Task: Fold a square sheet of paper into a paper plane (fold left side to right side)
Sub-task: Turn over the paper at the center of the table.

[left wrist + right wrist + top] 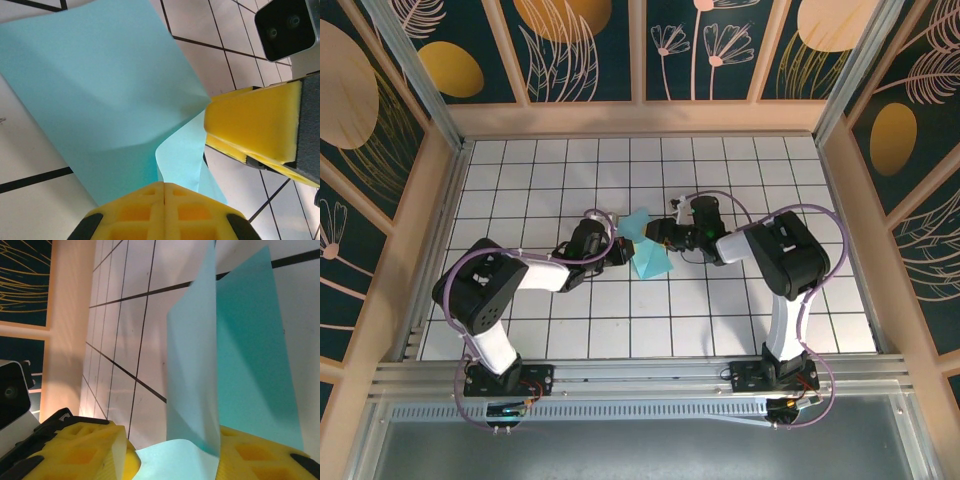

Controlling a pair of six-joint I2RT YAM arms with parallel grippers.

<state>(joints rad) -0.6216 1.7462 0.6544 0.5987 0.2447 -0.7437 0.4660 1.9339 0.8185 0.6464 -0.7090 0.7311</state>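
Inward and low, left hand (164, 194) pinching the square sheet of paper (100, 90) — right hand (172, 450) spread astride it.

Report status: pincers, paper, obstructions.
Left pincer shut on blue sheet, sheet partly raised and bowed. Right pincer open, straddling a sheet edge. No obstruction seen.

the sheet of paper (648, 262) is standing half raised at mid-table, filling the gap between the left gripper (623, 245) and right gripper (656, 232), both crowding it. the grid table (540, 170) around them is lying open, wooden walls (640, 117) bounding all but the near side.
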